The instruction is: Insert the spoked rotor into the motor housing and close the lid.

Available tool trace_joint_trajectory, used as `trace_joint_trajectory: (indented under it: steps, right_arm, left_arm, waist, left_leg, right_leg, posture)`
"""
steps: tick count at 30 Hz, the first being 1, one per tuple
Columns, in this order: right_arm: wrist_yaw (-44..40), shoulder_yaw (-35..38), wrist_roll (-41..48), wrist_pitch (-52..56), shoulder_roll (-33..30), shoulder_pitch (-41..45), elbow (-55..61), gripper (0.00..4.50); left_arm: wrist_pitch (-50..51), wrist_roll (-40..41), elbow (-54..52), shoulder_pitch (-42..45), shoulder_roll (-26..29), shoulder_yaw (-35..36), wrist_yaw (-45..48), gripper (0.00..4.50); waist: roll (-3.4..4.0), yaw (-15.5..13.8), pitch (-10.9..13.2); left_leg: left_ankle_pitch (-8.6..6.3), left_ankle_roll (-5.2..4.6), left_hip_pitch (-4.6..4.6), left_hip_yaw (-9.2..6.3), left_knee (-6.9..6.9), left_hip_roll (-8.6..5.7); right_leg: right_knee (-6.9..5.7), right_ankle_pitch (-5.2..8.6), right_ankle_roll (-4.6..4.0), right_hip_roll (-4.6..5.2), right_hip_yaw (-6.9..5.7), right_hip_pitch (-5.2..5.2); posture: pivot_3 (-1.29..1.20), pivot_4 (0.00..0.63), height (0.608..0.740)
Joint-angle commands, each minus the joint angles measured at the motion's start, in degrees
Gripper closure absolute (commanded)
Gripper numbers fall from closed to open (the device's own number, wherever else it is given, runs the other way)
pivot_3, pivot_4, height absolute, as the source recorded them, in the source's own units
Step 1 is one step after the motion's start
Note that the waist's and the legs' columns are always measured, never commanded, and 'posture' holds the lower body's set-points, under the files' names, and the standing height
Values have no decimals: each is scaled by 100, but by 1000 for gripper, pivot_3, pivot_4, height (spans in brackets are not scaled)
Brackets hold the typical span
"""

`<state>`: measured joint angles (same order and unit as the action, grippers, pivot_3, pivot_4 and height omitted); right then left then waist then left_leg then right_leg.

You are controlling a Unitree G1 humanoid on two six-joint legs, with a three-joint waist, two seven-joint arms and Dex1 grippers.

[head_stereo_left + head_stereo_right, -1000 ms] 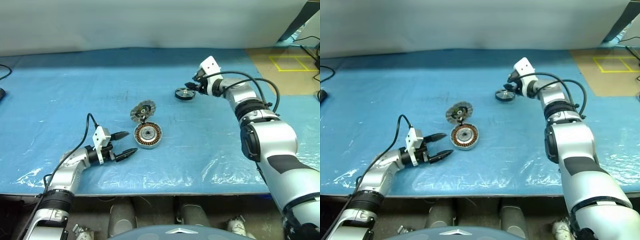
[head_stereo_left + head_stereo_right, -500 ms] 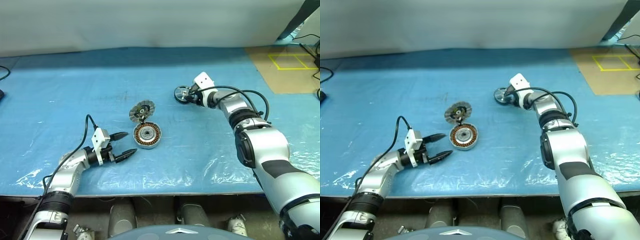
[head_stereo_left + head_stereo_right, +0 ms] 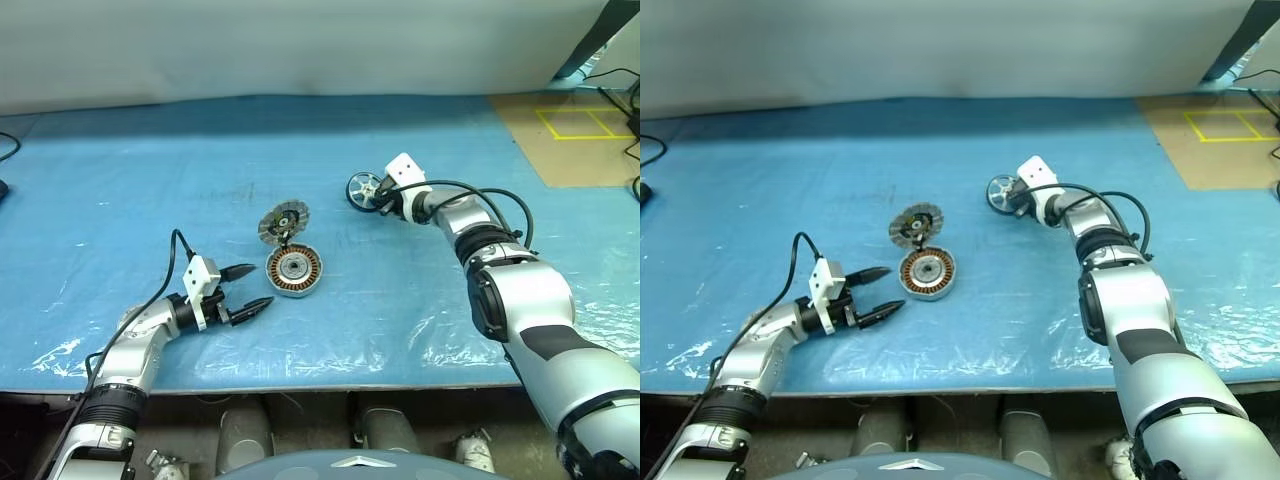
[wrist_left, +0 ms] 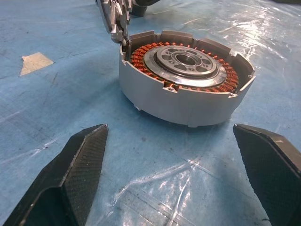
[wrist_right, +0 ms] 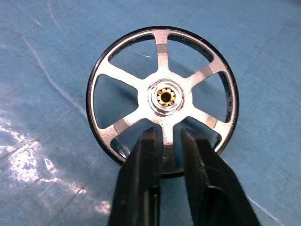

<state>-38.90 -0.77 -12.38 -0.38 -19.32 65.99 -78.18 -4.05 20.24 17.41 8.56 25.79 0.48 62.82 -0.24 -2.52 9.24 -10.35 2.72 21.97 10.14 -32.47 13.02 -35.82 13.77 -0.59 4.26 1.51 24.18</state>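
The spoked rotor [image 5: 162,96], gripped by the closed right gripper [image 5: 164,141], isn't inserted yet; motor housing [image 3: 295,268] mid-tabletop, lid [image 3: 284,221] up; left gripper [image 3: 250,288] wide open, empty.

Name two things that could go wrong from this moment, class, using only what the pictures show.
1. The right gripper pinches the spoked rotor on one spoke near the rim; it may swing or slip in transit.
2. The lid stands upright over the motor housing; the incoming rotor could hit it.
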Motion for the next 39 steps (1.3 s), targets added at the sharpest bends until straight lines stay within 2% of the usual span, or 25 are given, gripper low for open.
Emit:
trace_joint_trajectory:
  steps: [1, 8, 10, 15, 18, 21, 24, 27, 30, 39]
  right_arm:
    - [-23, 3, -2, -25, 11, -56, 48, 4463]
    - [-47, 67, 62, -152, -61, -60, 79, 4463]
    - [-339, 210, 245, -315, -179, -62, 148, 4463]
    - [-1570, 495, 717, -816, -487, -374, 445, 4463]
    - [-2662, 553, 1082, -864, -601, -733, 932, 4463]
    - [-3585, 471, 1478, -571, -626, -1266, 1976, 4463]
    - [-4169, 275, 1897, 123, -607, -1930, 3536, 4463]
    - [-4275, -65, 2035, 635, -575, -2489, 4868, 4463]
    - [-4214, -318, 2206, 1076, -447, -2761, 5693, 4463]
    - [-3737, -702, 2250, 1328, -210, -2680, 5909, 4463]
  left_arm:
    - [240, -26, -203, -165, 82, 3, -87, 0]
    - [577, 32, -603, -201, 120, 9, -201, 0]
    - [658, 70, -658, -200, 119, 17, -185, 0]
    - [800, 160, -764, -258, 150, 43, -93, 0]
    - [841, 200, -766, -268, 198, 30, 3, 0]
    - [853, 230, -733, -236, 237, 17, 131, 0]
    - [849, 222, -667, -171, 255, -4, 233, 0]
    - [810, 198, -597, -107, 249, -21, 299, 0]
    - [762, 168, -532, -55, 243, -45, 349, 0]
    - [590, 92, -345, -33, 181, -89, 386, 0]
  waist:
    - [0, 0, 0]
    - [0, -2, 0]
    - [0, -10, 0]
    - [0, -28, 1]
    - [0, -29, 1]
    - [0, -17, 1]
    - [-1, -24, 1]
    - [-1, -20, 1]
    - [-2, -20, 1]
    - [-2, -54, 1]
  left_leg:
    - [0, 0, 0, 0, 0, 0]
    - [0, 0, 1, 0, 0, 0]
    - [0, 0, 2, 0, 0, 0]
    - [-2, -6, 15, 0, 1, 0]
    - [-1, -18, 16, 0, 1, 2]
    - [5, -30, 16, 0, -3, 4]
    - [6, -31, 15, -1, -5, 4]
    - [6, -32, 11, -1, -6, 4]
    - [6, -31, 10, -2, -5, 4]
    - [2, -3, 8, -2, -1, 1]
  right_leg:
    - [1, 0, 0, 0, 0, 0]
    - [1, 0, 0, 0, -1, 0]
    - [2, 0, 0, 0, 0, 0]
    - [6, 0, 0, 0, -3, 6]
    - [5, 0, 0, 0, -6, 6]
    - [3, 0, -1, 0, -7, 6]
    - [2, 0, -1, -1, -8, 6]
    - [1, -1, 0, -1, -5, 6]
    - [3, -1, 0, -1, -6, 4]
    - [9, -1, 0, 0, -2, 2]
  posture:
    - [0, 150, 740]
    - [0, 150, 740]
    - [0, 150, 740]
    - [0, 150, 740]
    - [0, 150, 740]
    - [0, 150, 740]
    - [0, 150, 740]
    - [0, 150, 740]
    - [0, 150, 740]
    - [0, 150, 740]
